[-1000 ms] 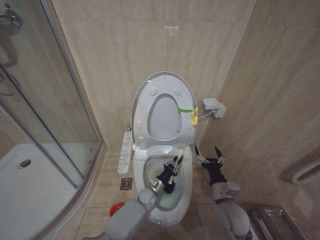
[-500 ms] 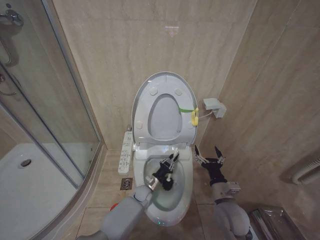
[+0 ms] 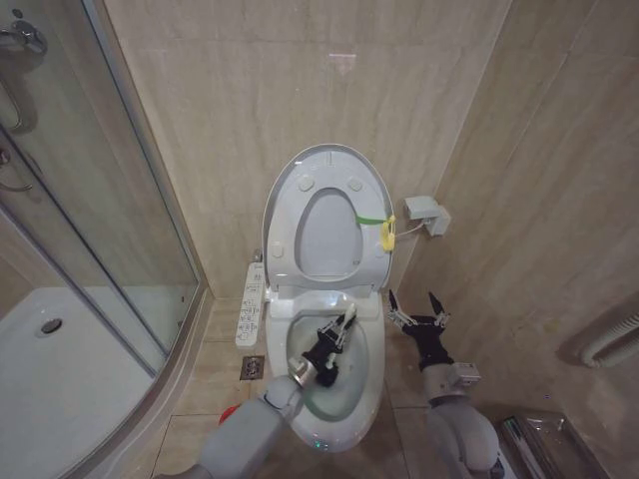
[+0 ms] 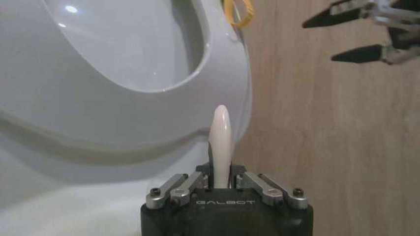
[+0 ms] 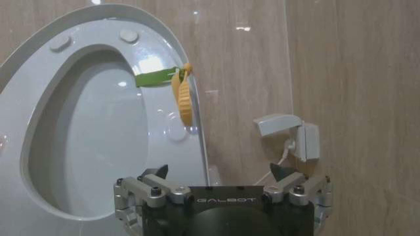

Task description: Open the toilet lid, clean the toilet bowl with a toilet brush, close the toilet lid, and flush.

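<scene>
The toilet lid [image 3: 326, 215] stands upright against the wall, its underside facing me. Below it lies the open toilet bowl [image 3: 351, 395]. My left gripper [image 3: 331, 346] hangs over the bowl, shut on the white handle of the toilet brush [image 3: 348, 318]; the handle's tip points up toward the lid, and the bristle head is hidden below the gripper. In the left wrist view the handle [image 4: 221, 140] rises from between the closed fingers [image 4: 177, 189]. My right gripper [image 3: 417, 310] is open and holds nothing, beside the bowl's right side, and faces the lid [image 5: 98, 123].
A glass shower enclosure [image 3: 100, 200] with a white tray [image 3: 60, 369] stands on the left. A control panel [image 3: 251, 302] hangs left of the bowl, above a floor drain [image 3: 252, 366]. A yellow loop [image 3: 387, 235] hangs on the lid's right edge near a wall socket [image 3: 427, 213]. A metal bin [image 3: 544, 444] sits at lower right.
My left gripper with the brush has shifted slightly left and back within the bowl, and its forearm has swung left. The right arm has not moved.
</scene>
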